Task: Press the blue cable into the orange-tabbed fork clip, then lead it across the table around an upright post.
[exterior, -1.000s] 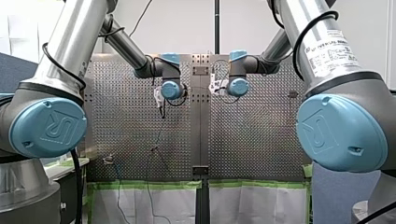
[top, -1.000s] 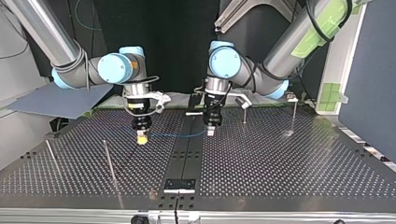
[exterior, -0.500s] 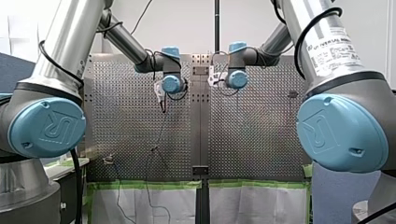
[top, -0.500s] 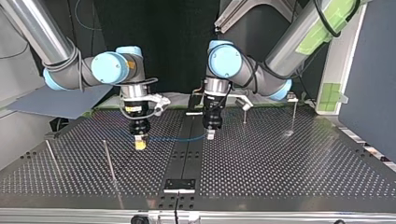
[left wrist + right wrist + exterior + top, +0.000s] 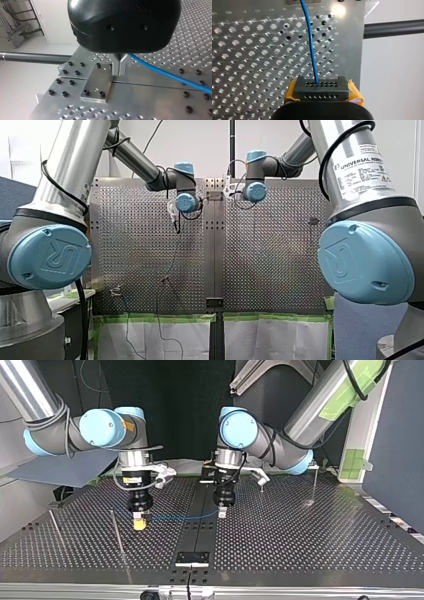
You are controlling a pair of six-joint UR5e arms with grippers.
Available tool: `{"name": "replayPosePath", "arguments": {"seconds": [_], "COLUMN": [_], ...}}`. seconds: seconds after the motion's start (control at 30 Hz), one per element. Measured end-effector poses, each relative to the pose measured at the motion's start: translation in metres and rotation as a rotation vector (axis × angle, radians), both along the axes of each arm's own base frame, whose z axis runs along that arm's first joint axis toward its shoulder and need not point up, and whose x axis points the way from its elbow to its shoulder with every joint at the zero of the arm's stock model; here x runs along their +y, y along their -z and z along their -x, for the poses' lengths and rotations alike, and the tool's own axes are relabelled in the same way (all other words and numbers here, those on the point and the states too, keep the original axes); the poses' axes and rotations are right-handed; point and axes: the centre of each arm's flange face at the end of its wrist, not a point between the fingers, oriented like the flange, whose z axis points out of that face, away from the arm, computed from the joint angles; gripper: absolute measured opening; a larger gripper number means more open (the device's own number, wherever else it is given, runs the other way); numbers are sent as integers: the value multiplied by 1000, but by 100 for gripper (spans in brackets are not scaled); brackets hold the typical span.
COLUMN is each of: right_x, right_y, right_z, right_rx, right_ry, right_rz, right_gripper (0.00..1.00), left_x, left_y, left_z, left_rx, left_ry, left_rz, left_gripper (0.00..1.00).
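Nothing routed yet: blue cable (image 5: 175,518) hangs in a shallow span over the surface (image 5: 300,540), clear of the thin post (image 5: 116,531). Right jaws hold the block at its end; left jaws are pressed together on the cable farther along. Can't pick out the fork clip here, so clip-in and the wrap around a post both look still to do.

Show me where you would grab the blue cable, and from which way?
Best is the bare stretch of the blue cable between my right end effector and my left end effector; the right holds the block at its end, the left pinches the cable. Come straight down from above, straddling it. It is thin and runs nearly level, close over the table, so a sideways approach would probably push it away.
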Motion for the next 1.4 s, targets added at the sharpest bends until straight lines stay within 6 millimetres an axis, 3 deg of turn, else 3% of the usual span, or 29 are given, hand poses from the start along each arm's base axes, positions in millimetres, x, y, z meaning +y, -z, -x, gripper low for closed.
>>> {"name": "replayPosePath", "arguments": {"seconds": [0.5, 1.0, 1.23, 1.4], "right_x": [-9, -29, -40, -50], "right_y": [-16, -37, -39, -41], "right_z": [15, 50, 66, 82], "right_rx": [-34, -69, -82, -90], "right_ry": [20, 67, 94, 119], "right_rz": [10, 19, 14, 11], "right_gripper": [0, 0, 0, 0], "left_x": [-17, -35, -40, -51], "left_y": [-52, -95, -106, -102], "left_z": [-5, -5, -7, -12], "left_rx": [-28, -78, -95, -82], "left_ry": [10, 46, 77, 115], "left_rz": [6, 33, 59, 79], "left_gripper": [0, 0, 0, 0]}}
